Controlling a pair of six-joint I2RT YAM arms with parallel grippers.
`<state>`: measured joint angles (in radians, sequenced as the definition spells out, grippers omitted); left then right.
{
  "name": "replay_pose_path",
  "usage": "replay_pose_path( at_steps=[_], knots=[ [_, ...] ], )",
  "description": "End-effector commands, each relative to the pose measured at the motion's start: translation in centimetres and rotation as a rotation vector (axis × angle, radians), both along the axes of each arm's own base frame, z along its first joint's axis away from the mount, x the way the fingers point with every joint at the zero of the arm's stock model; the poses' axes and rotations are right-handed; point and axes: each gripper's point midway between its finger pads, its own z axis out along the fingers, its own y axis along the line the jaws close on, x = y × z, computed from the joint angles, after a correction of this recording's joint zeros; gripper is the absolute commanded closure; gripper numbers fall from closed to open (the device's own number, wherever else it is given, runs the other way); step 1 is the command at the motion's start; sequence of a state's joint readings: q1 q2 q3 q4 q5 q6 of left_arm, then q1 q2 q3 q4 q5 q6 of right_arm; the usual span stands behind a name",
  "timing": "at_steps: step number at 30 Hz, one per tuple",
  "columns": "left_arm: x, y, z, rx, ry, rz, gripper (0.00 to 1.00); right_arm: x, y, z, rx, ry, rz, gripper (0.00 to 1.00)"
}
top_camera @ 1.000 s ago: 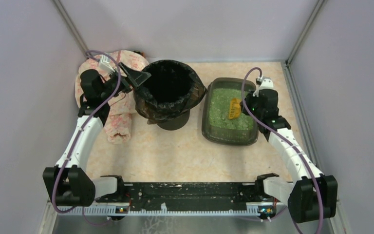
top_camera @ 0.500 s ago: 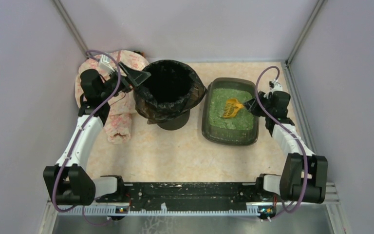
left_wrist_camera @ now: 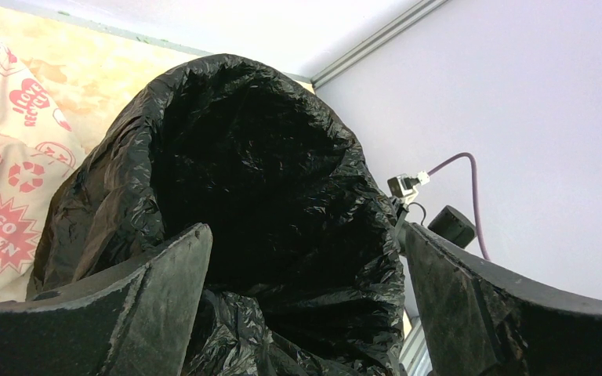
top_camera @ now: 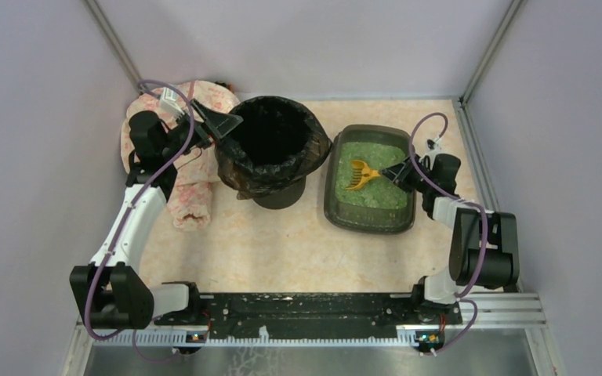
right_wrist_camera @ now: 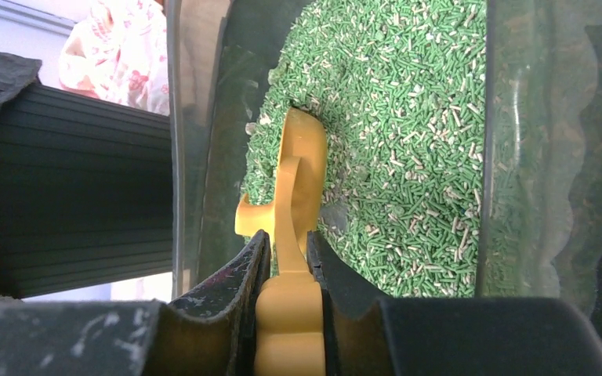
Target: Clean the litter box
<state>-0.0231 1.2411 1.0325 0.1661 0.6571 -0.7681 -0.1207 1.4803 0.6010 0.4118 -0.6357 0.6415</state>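
Beside the bin point(top_camera: 237, 177), the litter box point(top_camera: 331, 197) runs near-to-far.

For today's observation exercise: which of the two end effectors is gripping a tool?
The right end effector, shut on the yellow scoop in the litter box; the left end effector stands open at the black-bagged bin.

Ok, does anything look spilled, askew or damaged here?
Nothing stands out. The green litter all lies inside the litter box, with none on the table around it. The bin stands upright, bag over its rim. The right gripper holds the scoop, tip in the litter.
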Motion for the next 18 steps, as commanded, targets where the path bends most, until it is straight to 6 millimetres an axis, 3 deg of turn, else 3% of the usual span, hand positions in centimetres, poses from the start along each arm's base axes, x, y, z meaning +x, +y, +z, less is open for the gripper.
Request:
replay_pose_path(
  at_steps=[1, 10, 18],
  knots=[
    [0.1, 0.1, -0.3, -0.004, -0.001, -0.010, 0.01, -1.3, 1.8, -0.6, 0.080, 0.011, 0.081, 1.00],
    [0.1, 0.1, -0.4, -0.005, 0.000, -0.009, 0.01, -1.7, 2.5, 4.1, 0.183, -0.114, 0.149, 1.00],
    [0.1, 0.0, -0.4, -0.008, 0.001, -0.014, 0.01, -2.3, 1.5, 5.5, 0.254, -0.158, 0.137, 1.00]
  ],
)
